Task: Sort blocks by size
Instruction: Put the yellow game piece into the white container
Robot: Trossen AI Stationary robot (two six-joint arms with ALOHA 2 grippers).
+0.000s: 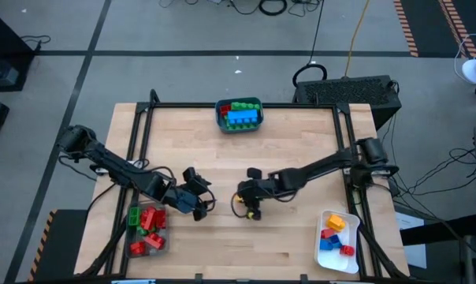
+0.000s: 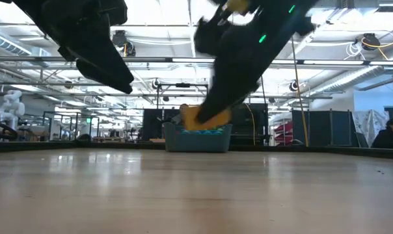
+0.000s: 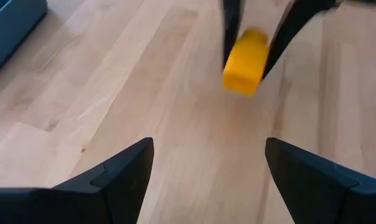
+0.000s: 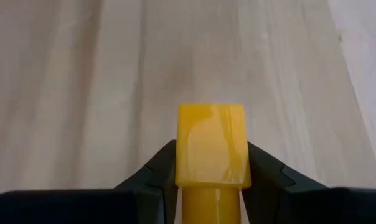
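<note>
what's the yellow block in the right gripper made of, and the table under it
Yellow block, held between the right gripper's fingers: looks like moulded plastic, smooth and slightly glossy, with soft highlights on its top face. Table: appears to be pale wood, probably sealed, with plank seams and grain streaks showing.

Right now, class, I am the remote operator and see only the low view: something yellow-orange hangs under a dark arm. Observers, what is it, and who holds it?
Observer: It is a yellow block, clamped between the right claw fingers.
Operator: Is it lifted, or resting on the table?
Observer: The left wrist view shows it hanging above the wooden table.
Operator: And the other arm?
Observer: The left claw stands open and empty, beside the right one, pointed at the block.
Operator: Where are sorted blocks?
Observer: Red and green ones fill a clear tray at front left; mixed ones lie in a white tray at front right.
</note>
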